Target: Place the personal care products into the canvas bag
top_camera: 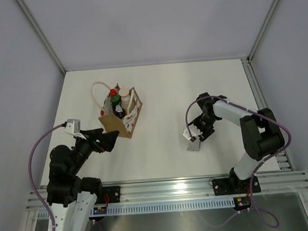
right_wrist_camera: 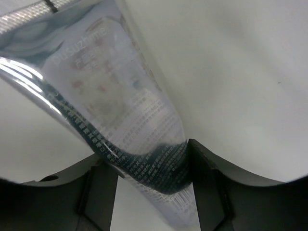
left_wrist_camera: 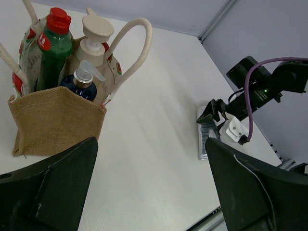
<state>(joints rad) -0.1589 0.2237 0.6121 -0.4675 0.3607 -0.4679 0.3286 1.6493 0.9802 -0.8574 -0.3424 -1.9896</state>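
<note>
The canvas bag (top_camera: 116, 126) stands upright at the left middle of the table. It also shows in the left wrist view (left_wrist_camera: 53, 120). In it stand the green bottle with a red cap (left_wrist_camera: 53, 50), the beige bottle with a pump top (left_wrist_camera: 92, 48) and a dark blue pump bottle (left_wrist_camera: 79, 84). No orange bottle shows. My left gripper (top_camera: 111, 139) is open and empty just in front of the bag. My right gripper (top_camera: 198, 137) is closing on the silver-grey squeeze tube (right_wrist_camera: 115, 101), low at the table's right middle; the tube also shows in the top view (top_camera: 193, 146).
The bag's white rope handles (left_wrist_camera: 137, 43) stick up and out over its rim. A metal rail (top_camera: 164, 186) runs along the near edge, and grey walls close in the back and sides. Bare table (top_camera: 159, 120) lies between the bag and the tube.
</note>
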